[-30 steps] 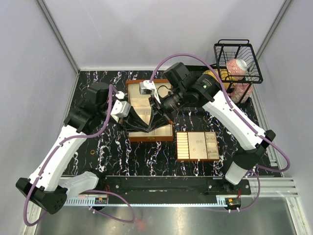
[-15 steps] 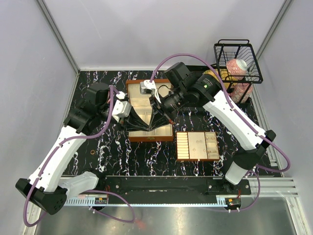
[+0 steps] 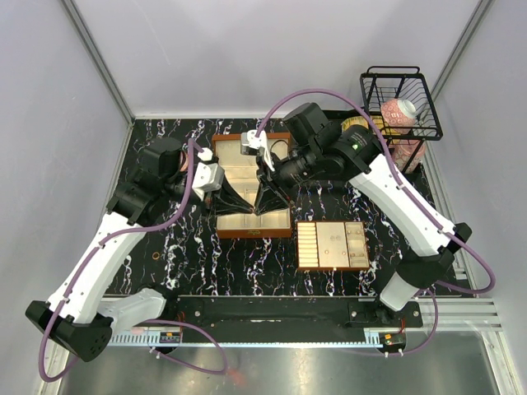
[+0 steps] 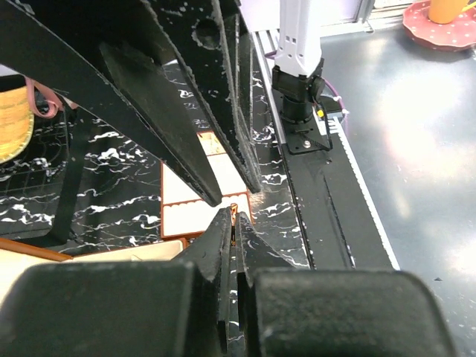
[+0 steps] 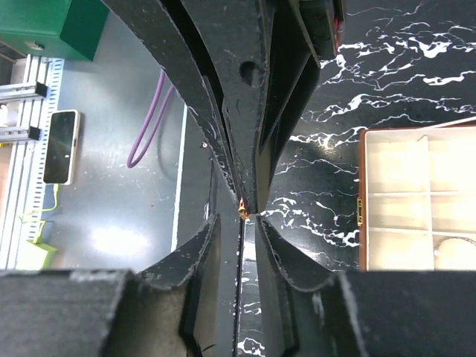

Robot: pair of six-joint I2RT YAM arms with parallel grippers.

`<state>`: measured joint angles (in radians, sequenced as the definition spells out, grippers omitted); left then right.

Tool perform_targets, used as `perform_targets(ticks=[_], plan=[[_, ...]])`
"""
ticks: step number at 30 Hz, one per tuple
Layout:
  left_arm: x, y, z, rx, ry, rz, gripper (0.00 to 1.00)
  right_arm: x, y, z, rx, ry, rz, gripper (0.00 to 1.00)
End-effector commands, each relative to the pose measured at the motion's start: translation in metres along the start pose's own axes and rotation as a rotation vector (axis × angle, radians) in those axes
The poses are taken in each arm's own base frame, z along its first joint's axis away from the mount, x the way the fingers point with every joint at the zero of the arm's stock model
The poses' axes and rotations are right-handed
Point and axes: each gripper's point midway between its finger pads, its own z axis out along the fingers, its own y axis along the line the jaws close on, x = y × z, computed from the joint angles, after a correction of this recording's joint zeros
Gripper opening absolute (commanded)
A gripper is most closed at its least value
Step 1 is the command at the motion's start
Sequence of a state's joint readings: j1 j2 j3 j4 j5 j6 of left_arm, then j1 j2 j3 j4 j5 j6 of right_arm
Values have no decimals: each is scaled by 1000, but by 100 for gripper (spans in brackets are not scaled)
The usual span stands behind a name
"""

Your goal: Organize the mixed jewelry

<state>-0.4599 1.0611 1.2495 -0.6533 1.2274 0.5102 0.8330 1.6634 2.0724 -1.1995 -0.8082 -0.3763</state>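
Above the box (image 3: 249, 185), both grippers meet tip to tip. The left gripper (image 4: 235, 216) is pinched on one tiny ring (image 5: 242, 211) while the right gripper opens to let go. For a good handover, only one should let go, slowly.

Both hands (left (image 3: 233, 206), right (image 3: 265, 204)) meet over box (image 3: 232, 161).

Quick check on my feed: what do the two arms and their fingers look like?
Both arms have white link shells with black joint housings. The left arm and right arm each carry a looping purple cable. Both grippers have long, tapering matte-black fingers, scuffed with pale specks.
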Motion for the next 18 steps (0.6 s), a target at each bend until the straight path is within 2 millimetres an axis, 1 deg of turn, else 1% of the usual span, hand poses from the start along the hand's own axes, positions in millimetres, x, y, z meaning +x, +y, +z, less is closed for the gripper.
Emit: perform_targets(ticks=[1, 3, 4, 8, 10, 13, 18], plan=[[-13, 9, -1, -57, -19, 25, 0, -16, -3, -20, 108, -50, -48, 33], [-15, 11, -1, -63, -23, 24, 0, -16, -6, -20, 124, -50, -43, 34], [-16, 11, 0, -60, -25, 15, 0, -17, -11, -22, 151, -51, -46, 36], [-16, 14, 0, -67, -28, 2, 0, -19, -16, -22, 178, -56, -45, 38], [-15, 16, 1, -76, -29, -8, 0, -20, -17, -21, 180, -58, -40, 39], [-14, 17, 2, -75, -32, -18, 0, -19, -24, -18, 202, -55, -20, 39], [-14, 18, 2, -84, -35, -18, 0, -22, -25, -18, 200, -63, -18, 36]])
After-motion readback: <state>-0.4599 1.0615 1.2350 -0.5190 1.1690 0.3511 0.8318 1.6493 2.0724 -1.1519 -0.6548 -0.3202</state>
